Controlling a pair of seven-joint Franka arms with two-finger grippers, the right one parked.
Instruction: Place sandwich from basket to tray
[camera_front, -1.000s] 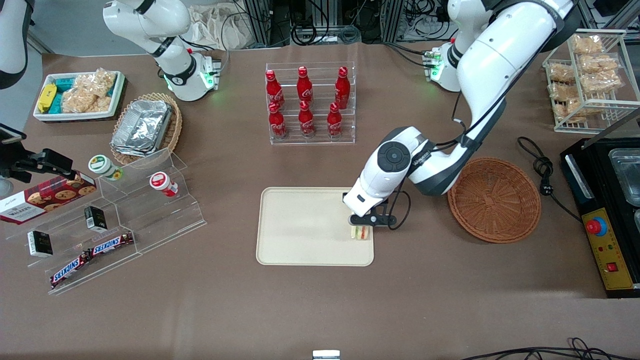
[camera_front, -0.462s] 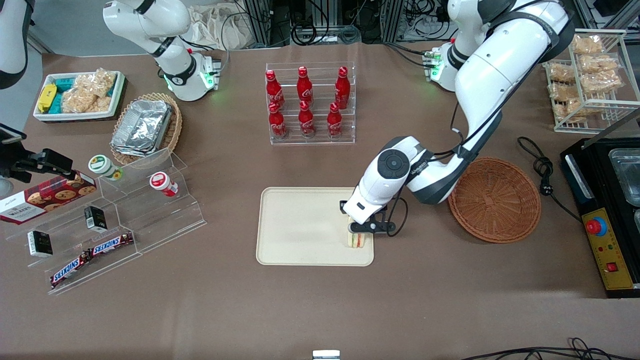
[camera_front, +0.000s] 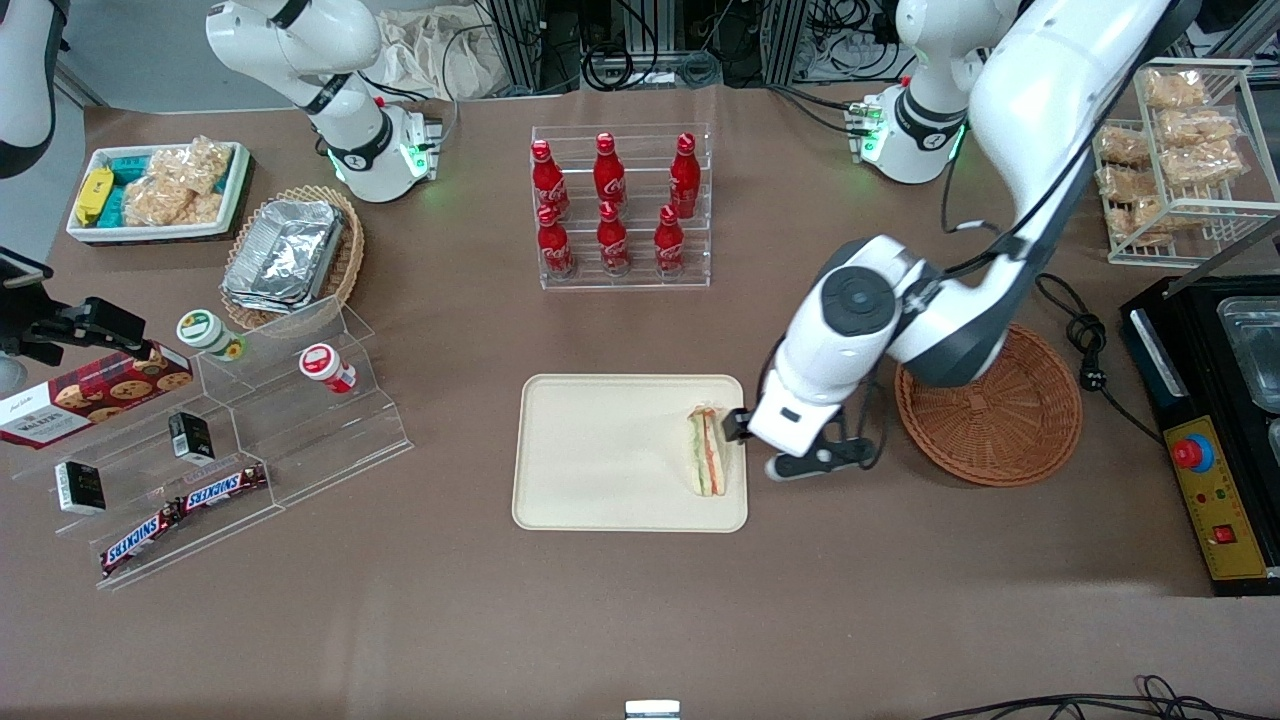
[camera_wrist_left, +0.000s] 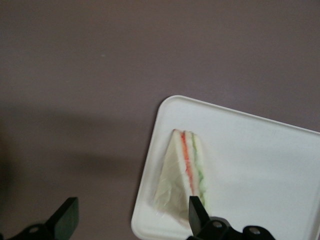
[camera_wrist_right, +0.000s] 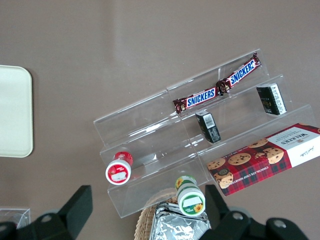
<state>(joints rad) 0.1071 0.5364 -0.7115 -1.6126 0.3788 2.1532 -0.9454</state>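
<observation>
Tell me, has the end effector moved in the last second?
Yes. The end effector, fingers open, has let go of the sandwich and shifted off the tray toward the basket.

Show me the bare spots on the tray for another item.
The tray is bare from the sandwich toward the parked arm's end. Its crowded edge is the one nearest the basket: the sandwich lies there, and the open tool hangs just off the rim beside it.

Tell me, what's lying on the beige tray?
Only the sandwich lies on the tray, near its edge toward the basket. The open gripper hangs above it. What's under the sandwich is hidden.
</observation>
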